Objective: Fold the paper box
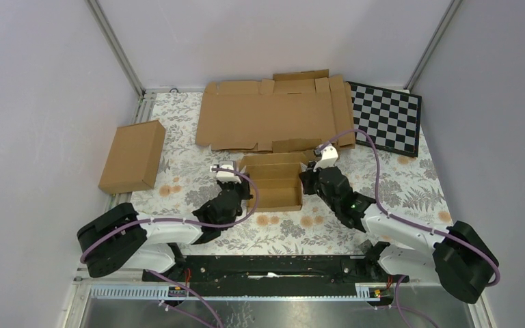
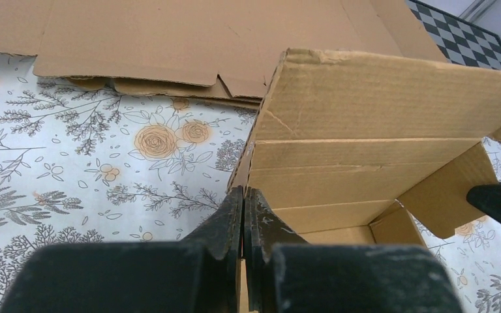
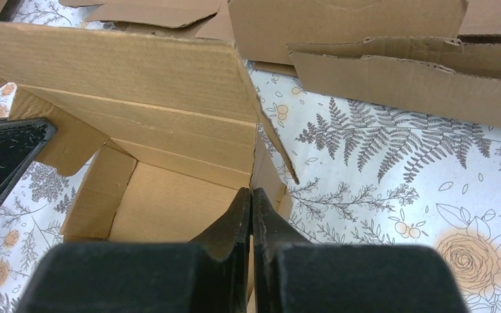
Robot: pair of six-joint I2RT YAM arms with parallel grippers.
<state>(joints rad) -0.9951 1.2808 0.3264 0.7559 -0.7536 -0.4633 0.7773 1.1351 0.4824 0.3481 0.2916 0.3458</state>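
paper box: the half-folded paper box (image 1: 273, 183) sits in the middle of the top view, open side up, on the flowery bench (image 1: 383, 184), just in front of the big flat sheet

box shape: back wall stands tall, the two short side walls are up, and loose flaps stick out at the far corners (the one at the right of the left wrist view hangs out over the cloth)

left pincer: the left pincer (image 1: 248, 193) is at the box's left side wall. In the left wrist view its fingers (image 2: 228, 218) are squeezed pretty much together at the wall's top edge, with only a thin sliver of cardboard showing between them, so it's pinching that wall

right pincer: same deal mirrored. The right pincer (image 1: 305, 181) is on the right side wall. In the right wrist view the fingers (image 3: 235, 215) are pressed together over the wall's edge, with cardboard caught in the slit

across the box: each wrist view catches the other pincer as a dark shape on the far side of the box

flat cardboard sheet: unfolded flat cardboard sheet (image 1: 266, 119) lying in the upper middle of the top view

closed box: a closed box (image 1: 133, 156) lies on the left, well apart from the arms

checkerboard: black-and-white checkerboard (image 1: 386, 117) in the upper right, tucked against the sheet's right edge
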